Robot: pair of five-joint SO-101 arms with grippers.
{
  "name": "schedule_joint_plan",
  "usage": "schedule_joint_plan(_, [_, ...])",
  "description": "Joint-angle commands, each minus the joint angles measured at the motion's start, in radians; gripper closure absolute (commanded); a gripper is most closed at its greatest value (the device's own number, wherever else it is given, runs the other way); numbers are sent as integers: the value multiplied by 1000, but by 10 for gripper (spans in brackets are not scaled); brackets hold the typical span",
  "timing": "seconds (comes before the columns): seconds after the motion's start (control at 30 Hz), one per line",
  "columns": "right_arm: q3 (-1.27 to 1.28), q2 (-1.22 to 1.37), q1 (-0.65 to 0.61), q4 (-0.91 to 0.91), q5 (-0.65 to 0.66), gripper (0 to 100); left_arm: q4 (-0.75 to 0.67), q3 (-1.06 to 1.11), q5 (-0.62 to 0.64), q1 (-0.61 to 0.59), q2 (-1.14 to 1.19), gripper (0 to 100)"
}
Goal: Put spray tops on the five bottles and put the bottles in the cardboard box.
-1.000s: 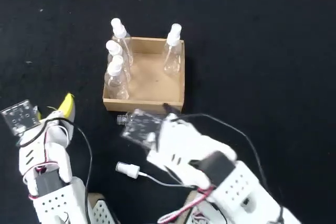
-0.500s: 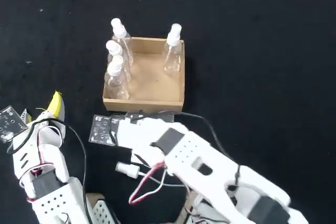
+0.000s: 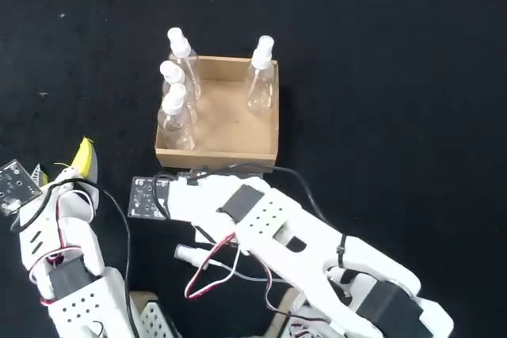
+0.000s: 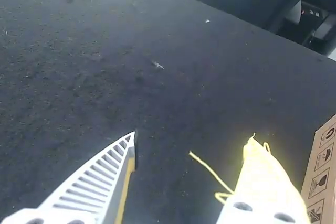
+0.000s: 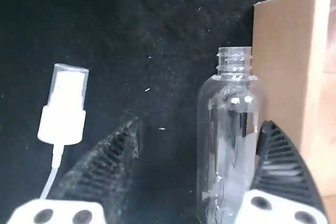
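Note:
A clear capless bottle (image 5: 228,140) lies on the black table next to the cardboard box (image 5: 283,61). My right gripper (image 5: 202,127) is open, its black fingers standing either side of the bottle without closing on it. A loose white spray top (image 5: 63,111) lies beside it, outside the fingers, and it rests on the table (image 3: 192,256) in front of my right arm (image 3: 261,219). The box (image 3: 269,144) holds several upright bottles with spray tops, three on one side (image 3: 174,108) and one opposite (image 3: 261,73). My left gripper (image 4: 191,139) is open over bare table.
My left arm's gripper (image 3: 75,165) sits at the table's near left, well apart from the box. One corner of the box (image 4: 323,166) borders the left wrist view. Black cloth lies bare to the right of the box and behind it.
My right arm has swung left and come down over the capless bottle in front of the box, hiding it from above. The left gripper drew back a little to the left.

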Motion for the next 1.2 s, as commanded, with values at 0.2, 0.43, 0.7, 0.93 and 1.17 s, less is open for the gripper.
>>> schedule_joint_plan(0.2, [-47, 2, 41, 3, 40, 678, -18, 22, 11, -7, -6, 795])
schedule_joint_plan(0.43, [1, 2, 101, -14, 81, 680, -18, 22, 9, -12, -6, 795])
schedule_joint_plan(0.7, [-1, 2, 107, -14, 97, 678, -18, 22, 8, -7, -6, 795])
schedule_joint_plan(0.93, [8, 4, 107, -14, 133, 680, -18, 22, 8, -8, -6, 795])
schedule_joint_plan(1.17, [87, 2, 114, -72, 129, 680, -18, 22, 8, -8, -6, 795])
